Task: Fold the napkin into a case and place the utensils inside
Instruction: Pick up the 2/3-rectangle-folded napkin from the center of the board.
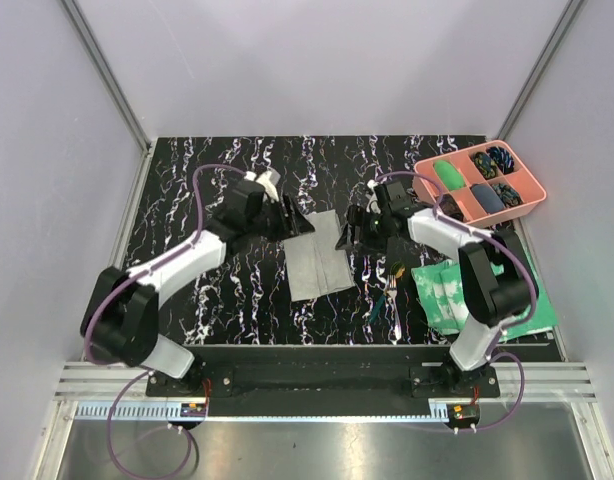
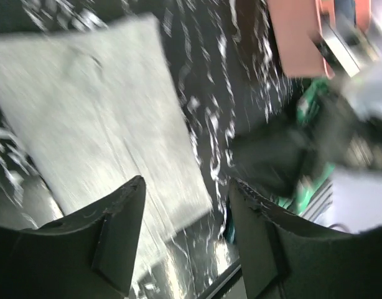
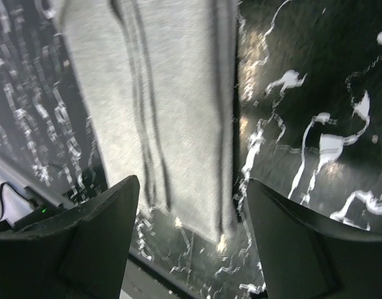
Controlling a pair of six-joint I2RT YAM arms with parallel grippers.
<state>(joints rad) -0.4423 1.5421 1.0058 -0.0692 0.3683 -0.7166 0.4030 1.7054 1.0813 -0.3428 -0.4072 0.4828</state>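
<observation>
The grey napkin [image 1: 319,265] lies flat on the black marbled table, folded into a narrow strip with lengthwise creases. My left gripper [image 1: 295,222] hovers open over its far left corner, and my right gripper [image 1: 347,233] hovers open by the middle of its right edge. Through the left wrist camera the napkin [image 2: 97,106] lies below the open left gripper [image 2: 186,184], which holds nothing. The right wrist view has the creased napkin [image 3: 160,93] under the open, empty right gripper [image 3: 191,184]. The utensils [image 1: 392,290] lie on the table just right of the napkin.
A pink compartmented tray [image 1: 519,202] with coloured items stands at the far right. A green-and-white mottled sheet [image 1: 457,292] lies under the right arm. Grey walls enclose the table on three sides. The right arm [image 2: 284,156] shows blurred in the left wrist view.
</observation>
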